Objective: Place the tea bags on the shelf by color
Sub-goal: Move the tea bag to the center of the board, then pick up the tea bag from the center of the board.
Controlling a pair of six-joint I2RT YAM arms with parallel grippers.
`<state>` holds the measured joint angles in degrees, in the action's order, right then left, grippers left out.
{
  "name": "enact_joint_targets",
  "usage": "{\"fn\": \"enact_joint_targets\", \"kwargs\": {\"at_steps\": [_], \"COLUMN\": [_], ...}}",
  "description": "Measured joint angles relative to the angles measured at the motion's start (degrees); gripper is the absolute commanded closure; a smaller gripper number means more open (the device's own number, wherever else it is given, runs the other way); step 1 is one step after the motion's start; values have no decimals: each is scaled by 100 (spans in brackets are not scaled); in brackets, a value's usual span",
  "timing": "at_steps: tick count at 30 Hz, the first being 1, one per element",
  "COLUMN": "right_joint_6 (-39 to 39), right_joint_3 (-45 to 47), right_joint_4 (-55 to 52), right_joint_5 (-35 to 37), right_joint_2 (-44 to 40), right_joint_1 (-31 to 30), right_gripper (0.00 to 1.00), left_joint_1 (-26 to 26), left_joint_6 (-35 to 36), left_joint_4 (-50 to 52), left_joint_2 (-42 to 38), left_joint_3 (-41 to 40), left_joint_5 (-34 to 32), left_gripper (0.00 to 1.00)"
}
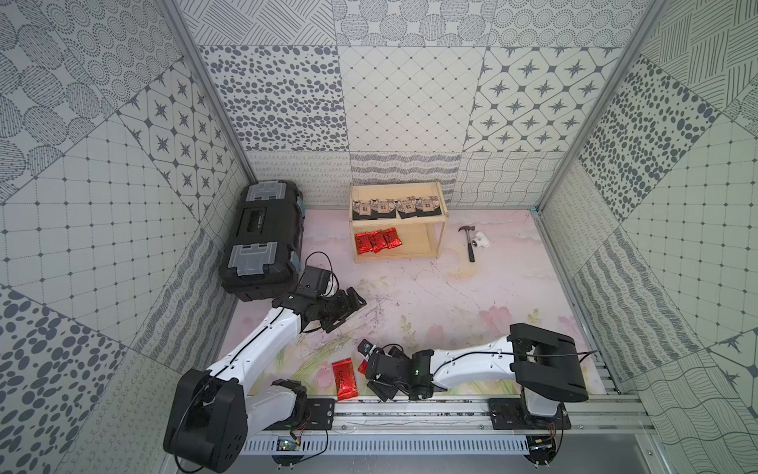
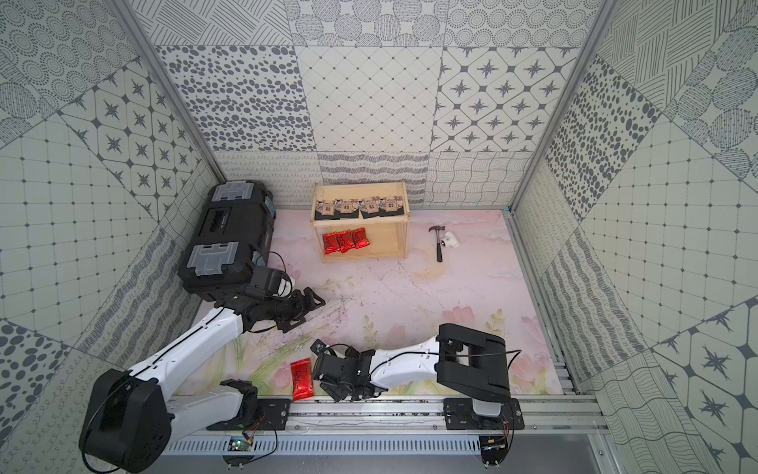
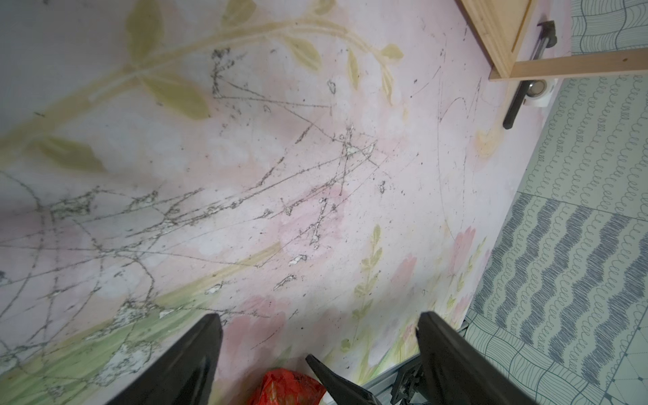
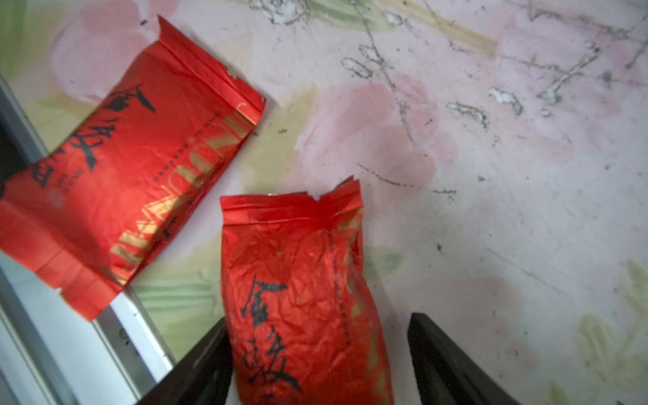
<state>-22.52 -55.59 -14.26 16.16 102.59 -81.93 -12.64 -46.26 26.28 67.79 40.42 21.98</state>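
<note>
Standing by the front rail (image 1: 410, 404), I'd worry first about the right gripper (image 4: 317, 319). Its jaws are parted wider than the red pouch (image 4: 301, 280) lying flat on the table between them. One finger (image 4: 207, 364) is against the pouch's edge and the other is clear of it. Crinkled foil lying flat gives little to pinch, so a close could skid over it or catch only a corner.

Just beside it, the second loose red pouch (image 4: 129, 168) lies with one end over the rail. A nudge from a finger or the wrist might push it farther out, beyond easy reach.

Farther in, the left gripper (image 3: 319, 315) hangs spread wide and empty over bare table near the black toolbox (image 1: 262, 238). It sits close to the line toward the shelf, so the arms could crowd each other.

At the back, the shelf (image 1: 416, 245) carries four black sachets (image 1: 396, 207) on top and three red pouches (image 1: 377, 241) bunched at one end below. The gap under the top board looks low, so a pouch carried high may strike it or shove those three. The hammer (image 1: 469, 246) lies off to the side.
</note>
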Motion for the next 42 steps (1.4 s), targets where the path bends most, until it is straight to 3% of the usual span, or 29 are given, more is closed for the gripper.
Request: {"fn": "enact_joint_targets", "kwargs": {"at_steps": [7, 16, 18, 25, 29, 33, 36, 37, 40, 42], "right_joint_6": [85, 879, 1088, 1528, 1357, 966, 654, 573, 345, 238], "right_joint_3": [149, 354, 308, 269, 367, 750, 1093, 1198, 1519, 1655], "right_joint_4": [334, 1174, 1248, 1207, 1239, 1578, 1888, 1969, 2129, 2212], "right_joint_5": [-9, -529, -638, -1130, -1335, -1451, -1558, -1578, -1644, -1687], "right_joint_2": [-13, 33, 81, -33, -601, -1305, -1486, -1486, -1482, -1458], "right_joint_1": [289, 1550, 1784, 2225, 2328, 2352, 2319, 2308, 2273, 2273], "right_gripper": [35, 41, 40, 22, 21, 45, 67, 71, 79, 82], "left_joint_1": [33, -48, -57, -195, -389, -439, -455, -455, -481, -525], "left_joint_6": [-48, -385, -461, -662, -752, -787, -782, -767, -732, -699], "left_joint_4": [-195, -1154, -1349, -2094, -2474, -2837, -3014, -3040, -3134, -3198], "left_joint_2": [125, 979, 1161, 1445, 1593, 1611, 1565, 1543, 1488, 1484], "left_joint_3": [-98, -505, -516, -601, -645, -798, -925, -962, -1067, -1104], "left_joint_5": [76, 437, 514, 682, 772, 807, 802, 798, 789, 787], "left_gripper": [10, 15, 15, 22, 26, 31, 41, 43, 63, 65]}}
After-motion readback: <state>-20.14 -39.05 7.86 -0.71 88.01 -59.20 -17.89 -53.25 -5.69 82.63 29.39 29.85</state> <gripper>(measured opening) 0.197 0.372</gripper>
